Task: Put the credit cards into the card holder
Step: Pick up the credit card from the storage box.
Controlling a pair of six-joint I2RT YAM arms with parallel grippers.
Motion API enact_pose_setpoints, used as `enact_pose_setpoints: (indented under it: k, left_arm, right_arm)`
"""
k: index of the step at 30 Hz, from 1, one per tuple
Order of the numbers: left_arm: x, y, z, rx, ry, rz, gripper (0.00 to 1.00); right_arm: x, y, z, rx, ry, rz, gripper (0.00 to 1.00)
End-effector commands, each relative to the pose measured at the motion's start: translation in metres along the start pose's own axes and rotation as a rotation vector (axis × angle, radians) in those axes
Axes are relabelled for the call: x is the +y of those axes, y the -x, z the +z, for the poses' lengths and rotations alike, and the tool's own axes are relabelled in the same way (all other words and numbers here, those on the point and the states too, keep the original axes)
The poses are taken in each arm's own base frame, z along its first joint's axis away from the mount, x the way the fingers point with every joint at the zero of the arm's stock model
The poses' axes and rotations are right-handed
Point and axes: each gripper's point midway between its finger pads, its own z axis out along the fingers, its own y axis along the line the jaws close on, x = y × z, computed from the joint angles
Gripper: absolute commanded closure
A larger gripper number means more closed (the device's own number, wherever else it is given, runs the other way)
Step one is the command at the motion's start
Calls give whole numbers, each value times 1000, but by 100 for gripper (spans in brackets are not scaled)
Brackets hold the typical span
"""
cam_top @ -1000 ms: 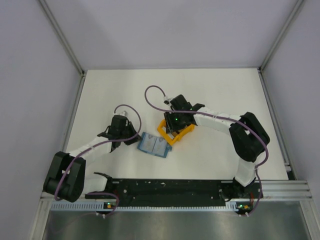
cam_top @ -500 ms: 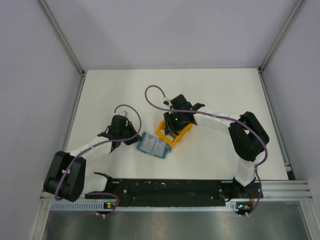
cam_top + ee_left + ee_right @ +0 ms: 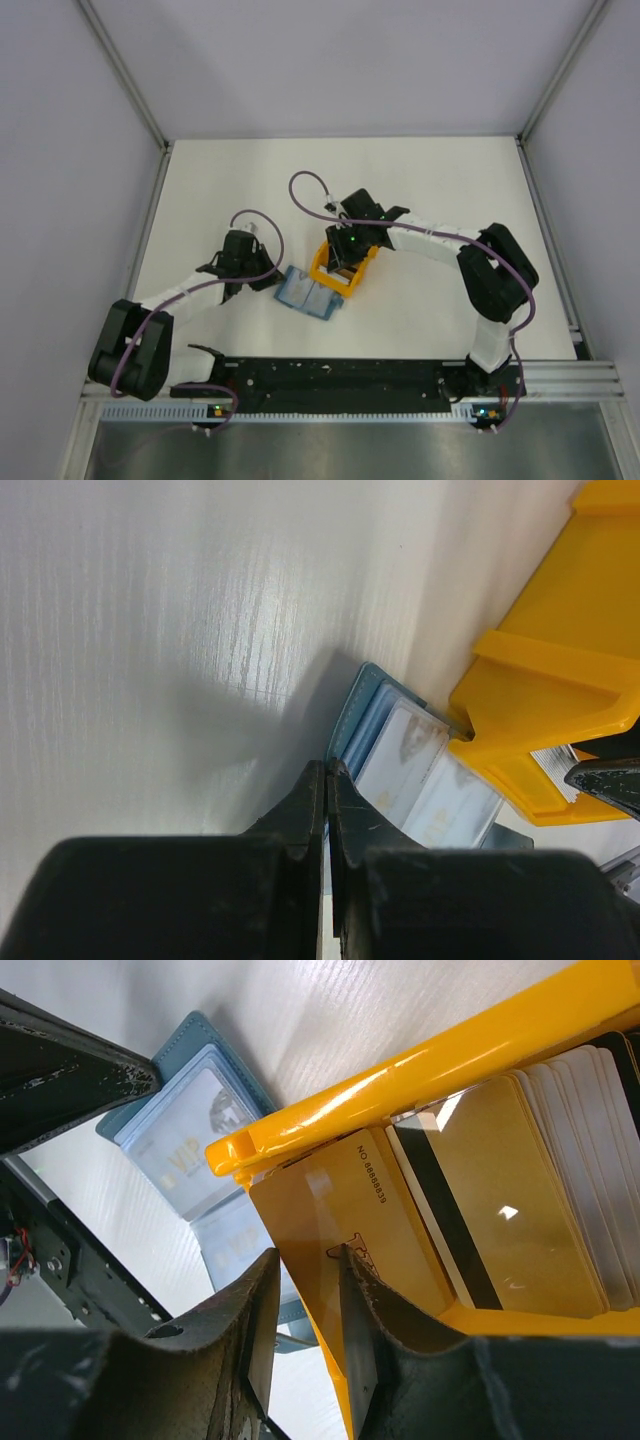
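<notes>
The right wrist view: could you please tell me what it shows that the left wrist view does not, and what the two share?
Only the right wrist view clearly shows the row of cards standing in the orange rack, and a numbered gold card between the fingers of the right pincer. Both wrist views show the left pincer, its fingers shut together by the edge of the wallet. Both show the wallet lying open with clear pockets, and the orange rack against it.

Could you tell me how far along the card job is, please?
Done: the open card holder already shows VIP cards in two pockets. In hand: the right gripper is closing on a gold card at the orange rack; the left gripper sits shut at the holder's edge. Left: the stack in the rack.
</notes>
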Motion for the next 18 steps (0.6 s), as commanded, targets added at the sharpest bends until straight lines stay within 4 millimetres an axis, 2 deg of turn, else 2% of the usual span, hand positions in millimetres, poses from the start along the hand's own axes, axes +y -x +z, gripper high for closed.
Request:
enact_pose_setpoints:
  k: [1, 7, 12, 18]
  left_arm:
    - [-11, 13, 1, -37, -39, 4, 100]
    - [-11, 12, 1, -35, -40, 3, 100]
    - [-11, 13, 0, -36, -42, -1, 100]
    - [-12, 12, 1, -35, -42, 2, 100]
  right_arm:
    - [16, 13, -7, -24, 64, -2, 71]
    - [15, 12, -8, -20, 69, 0, 77]
    - [17, 15, -9, -25, 77, -4, 90]
    - [12, 15, -9, -30, 54, 4, 98]
